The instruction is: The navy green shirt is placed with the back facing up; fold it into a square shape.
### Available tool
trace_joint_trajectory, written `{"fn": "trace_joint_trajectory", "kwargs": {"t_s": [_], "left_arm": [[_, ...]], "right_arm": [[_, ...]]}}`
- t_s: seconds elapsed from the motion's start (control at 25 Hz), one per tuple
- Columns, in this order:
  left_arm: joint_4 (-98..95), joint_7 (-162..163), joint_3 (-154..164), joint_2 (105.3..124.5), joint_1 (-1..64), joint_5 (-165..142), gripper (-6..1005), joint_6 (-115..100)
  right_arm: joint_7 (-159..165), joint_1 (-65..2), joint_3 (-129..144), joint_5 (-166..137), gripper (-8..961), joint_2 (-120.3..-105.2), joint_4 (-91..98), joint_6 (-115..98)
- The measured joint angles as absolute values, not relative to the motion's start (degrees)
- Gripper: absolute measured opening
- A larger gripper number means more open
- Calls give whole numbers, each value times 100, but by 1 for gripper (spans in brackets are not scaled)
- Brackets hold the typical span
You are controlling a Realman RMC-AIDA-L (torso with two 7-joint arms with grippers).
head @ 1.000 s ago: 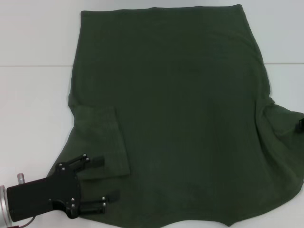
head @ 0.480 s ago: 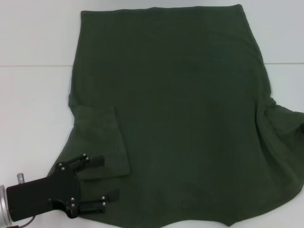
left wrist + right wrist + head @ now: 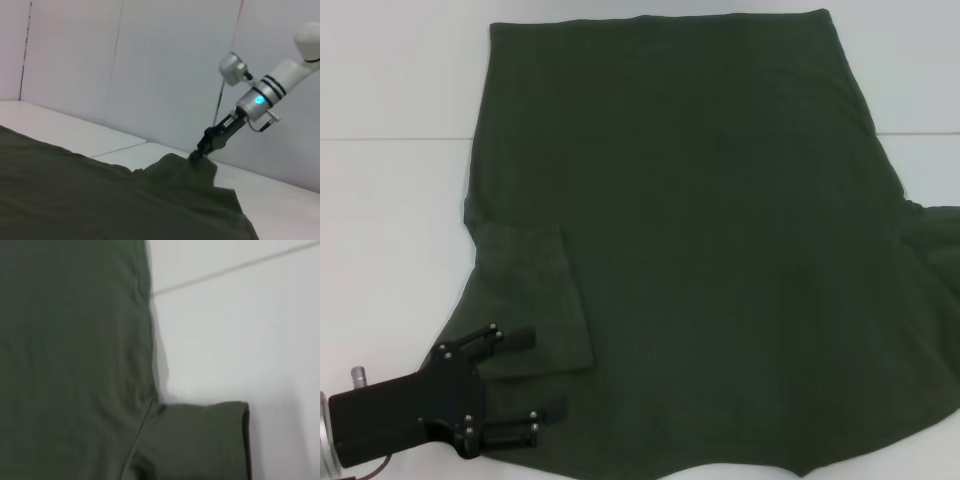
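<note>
White and seamed by one thin joint line, the surface carries the navy green shirt, spread plain side up and covering most of it. The shirt's straight hem lies along the far edge, away from the robot, and its near edge runs out of the head view. On the shirt's left side one short sleeve is folded inward and lies flat on the body cloth. The left gripper sits low at the shirt's near-left corner, just beside that folded sleeve, its two black jaws spread wide apart over the cloth and holding nothing. Across the shirt, seen from the left wrist camera, the right gripper has its tip at a raised peak of cloth at the shirt's right edge; its jaws grip the cloth. The other sleeve shows in the right wrist view, raised off the surface.
</note>
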State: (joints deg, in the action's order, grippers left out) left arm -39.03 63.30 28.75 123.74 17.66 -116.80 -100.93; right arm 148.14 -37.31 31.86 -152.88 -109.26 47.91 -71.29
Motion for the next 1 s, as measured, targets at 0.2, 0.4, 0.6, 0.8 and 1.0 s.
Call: {"fn": "trace_joint_trajectory", "kwargs": {"t_s": [0.2, 0.4, 0.6, 0.8, 1.0], "left_arm": [[-3912, 6354, 2873, 12368, 1758, -11683, 950, -10092], [-3915, 6355, 2871, 12363, 1752, -11702, 950, -10088], [-3911, 6355, 2865, 12357, 1756, -11717, 950, -10085], [-3911, 6357, 2865, 12357, 1755, -11725, 950, -10081], [-3917, 6414, 2865, 12357, 1749, -11725, 951, -10081]], "right_arm": [[14782, -3626, 3186, -14951, 75, -10906, 5018, -7307], [14725, -3799, 3340, -14863, 90, -10976, 5021, -7441], [14759, -4264, 3819, -14862, 104, -11169, 4985, -7455], [14870, -4571, 4279, -14898, 119, -11332, 4980, -7456], [15053, -4826, 4806, -14951, 134, -11420, 4872, -7338]]}}
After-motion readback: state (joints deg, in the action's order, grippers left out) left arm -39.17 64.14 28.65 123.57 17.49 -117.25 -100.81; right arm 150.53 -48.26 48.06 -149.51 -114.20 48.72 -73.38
